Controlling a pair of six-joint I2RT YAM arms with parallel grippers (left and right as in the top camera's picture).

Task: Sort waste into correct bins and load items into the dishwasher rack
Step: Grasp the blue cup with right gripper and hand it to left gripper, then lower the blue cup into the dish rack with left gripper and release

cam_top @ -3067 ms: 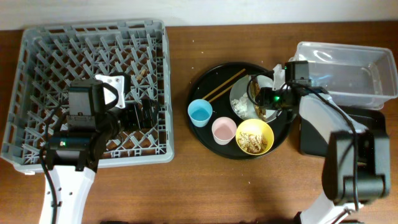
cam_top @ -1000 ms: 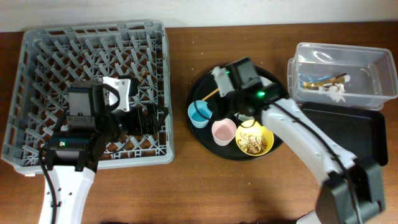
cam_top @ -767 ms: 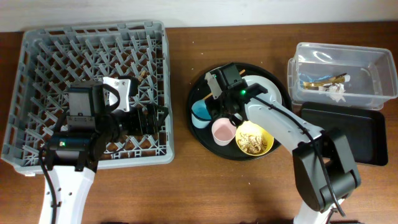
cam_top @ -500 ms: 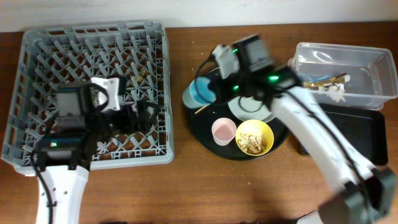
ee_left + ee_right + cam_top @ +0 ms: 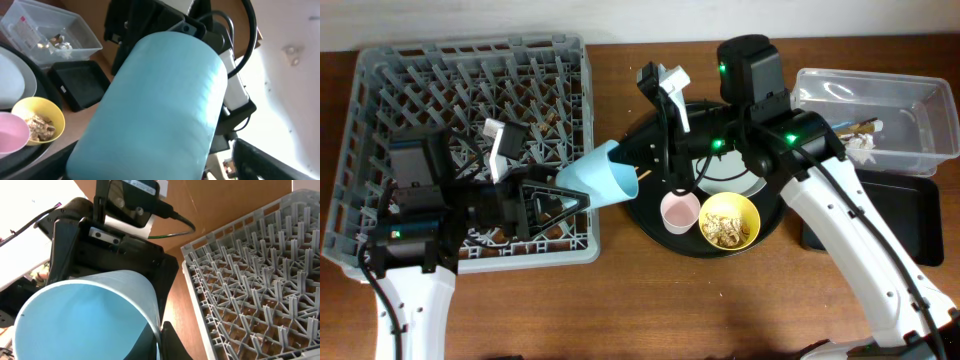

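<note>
Tabletop (image 5: 620, 310) is brown wood; right tool (image 5: 161, 339) pinches light-blue cup (image 5: 603, 175), left tool (image 5: 565, 203) spread apart.

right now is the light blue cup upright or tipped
Tipped: the light-blue cup lies sideways in midair, its inside showing in the right wrist view.

Overhead looks straight down on the table (image 5: 620, 300); wrist cameras face each other, sharing the light-blue cup (image 5: 150, 110) close-up.

a round black tray (image 5: 650, 212) sits near the middle of the brown wooden table (image 5: 620, 310); a white wall (image 5: 620, 15) runs behind the table.
</note>
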